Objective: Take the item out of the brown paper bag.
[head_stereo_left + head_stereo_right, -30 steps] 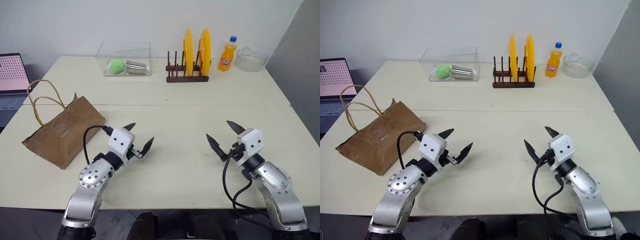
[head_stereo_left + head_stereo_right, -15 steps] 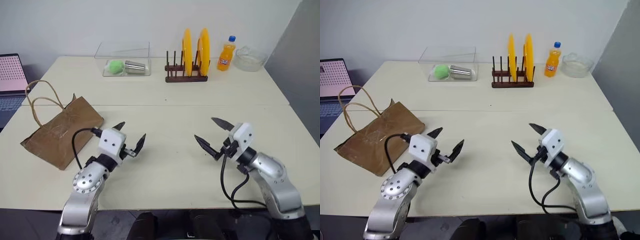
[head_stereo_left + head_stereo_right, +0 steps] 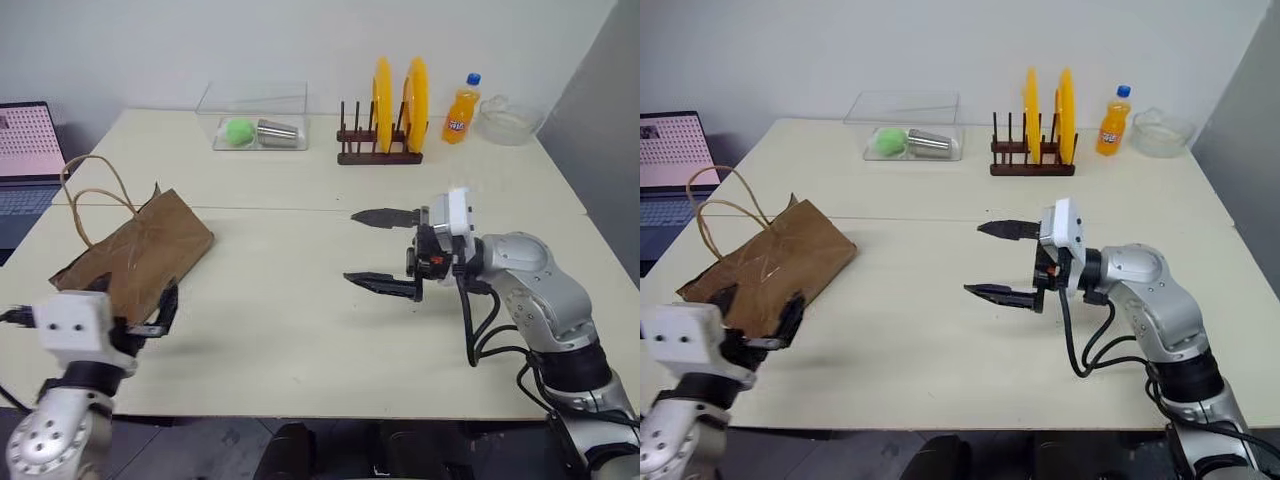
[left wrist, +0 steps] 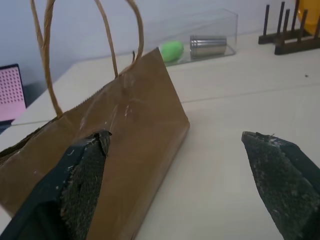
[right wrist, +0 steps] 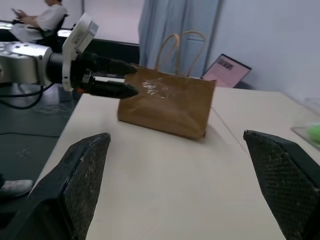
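The brown paper bag stands upright at the left of the bench, cord handles looping upward. The item is not visible; the bag's inside is hidden from every camera, so its contents cannot be determined. The left pincer is spread wide at the bag's near end, level with the bench, holding nothing; one finger overlaps the bag's near corner in the head view, and contact cannot be confirmed. The right pincer is spread wide above mid-bench, pointing left toward the bag, well apart from it, empty. At the rear stand a clear box, a plate rack and an orange soda bottle. A laptop is cut off at the left edge
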{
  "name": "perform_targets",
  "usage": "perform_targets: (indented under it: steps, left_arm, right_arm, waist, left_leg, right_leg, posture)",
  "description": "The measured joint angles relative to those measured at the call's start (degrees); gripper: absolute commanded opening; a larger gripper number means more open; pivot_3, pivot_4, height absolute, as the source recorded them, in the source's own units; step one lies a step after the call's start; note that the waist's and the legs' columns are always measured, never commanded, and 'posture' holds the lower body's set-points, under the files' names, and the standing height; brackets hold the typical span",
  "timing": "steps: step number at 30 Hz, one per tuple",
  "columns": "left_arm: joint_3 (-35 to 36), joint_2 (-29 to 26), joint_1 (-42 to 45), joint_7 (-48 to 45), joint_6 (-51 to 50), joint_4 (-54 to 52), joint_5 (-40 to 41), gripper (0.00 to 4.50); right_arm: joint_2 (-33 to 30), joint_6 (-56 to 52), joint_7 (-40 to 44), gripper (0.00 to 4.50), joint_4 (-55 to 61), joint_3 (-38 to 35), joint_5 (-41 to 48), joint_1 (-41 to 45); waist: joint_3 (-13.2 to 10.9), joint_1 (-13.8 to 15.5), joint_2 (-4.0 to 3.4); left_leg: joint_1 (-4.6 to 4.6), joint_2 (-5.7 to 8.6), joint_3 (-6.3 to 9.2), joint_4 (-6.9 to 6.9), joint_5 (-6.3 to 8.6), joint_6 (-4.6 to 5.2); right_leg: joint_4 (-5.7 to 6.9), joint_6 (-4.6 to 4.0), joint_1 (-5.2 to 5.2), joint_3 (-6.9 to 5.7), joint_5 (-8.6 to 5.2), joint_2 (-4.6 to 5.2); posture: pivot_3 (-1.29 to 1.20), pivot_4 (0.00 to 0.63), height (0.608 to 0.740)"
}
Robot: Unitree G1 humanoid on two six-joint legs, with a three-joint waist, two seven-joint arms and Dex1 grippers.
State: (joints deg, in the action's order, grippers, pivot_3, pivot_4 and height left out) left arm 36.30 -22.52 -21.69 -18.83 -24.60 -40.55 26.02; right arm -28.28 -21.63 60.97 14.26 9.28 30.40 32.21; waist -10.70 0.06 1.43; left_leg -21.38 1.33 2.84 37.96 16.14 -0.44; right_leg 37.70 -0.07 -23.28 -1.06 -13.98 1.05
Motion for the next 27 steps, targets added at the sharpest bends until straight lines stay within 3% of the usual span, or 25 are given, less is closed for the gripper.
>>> perform_targets:
  steps: [6, 11, 20, 27]
  left_arm:
    - [15.8, -14.3, 1.0, -6.7, -8.5, 8.7, 14.5, 4.47]
    - [17.5, -27.2, 5.5, -14.6, -13.8, 21.1, 18.1, 4.47]
    - [4.5, -40.2, 16.7, -27.2, -13.4, 41.9, 12.1, 4.47]
    - [-7.6, -44.2, 28.4, -35.0, -10.9, 53.3, 6.2, 4.47]
  right_arm:
    - [2.1, 2.2, 2.5, 4.5, -3.5, 1.6, -1.4, 1.2]
    - [3.2, 2.5, 2.4, 4.5, -3.0, 2.1, -2.2, 1.5]
    - [1.7, -0.4, 1.4, 4.5, 3.3, 2.2, -2.0, 1.0]
    - [-0.6, -2.7, 2.8, 4.5, 6.8, 3.1, -0.8, 1.0]
  waist:
    - [0.0, 0.0, -0.04]
    - [0.0, -0.1, -0.08]
    - [-0.1, -0.2, -0.12]
    - [-0.1, -0.2, -0.13]
  left_leg:
    - [0.0, 0.0, 0.05, -0.01, 0.0, 0.0]
    - [-0.03, 0.01, 0.03, -0.03, 0.0, -0.01]
    - [-0.53, 0.01, -0.01, -0.05, 0.0, -0.04]
    - [-0.65, 0.01, -0.08, -0.07, 0.0, -0.04]
  right_leg:
    - [0.01, -0.04, -0.03, -0.06, -0.02, 0.0]
    - [0.0, -0.05, -0.1, -0.03, -0.02, 0.01]
    - [0.05, -0.34, -0.67, 0.03, 0.15, 0.04]
    - [0.07, -0.37, -0.81, 0.04, 0.17, 0.09]
  posture:
    - [0.0, 0.15, 0.74]
    - [0.0, 0.15, 0.74]
    - [0.0, 0.15, 0.74]
    - [0.0, 0.15, 0.74]
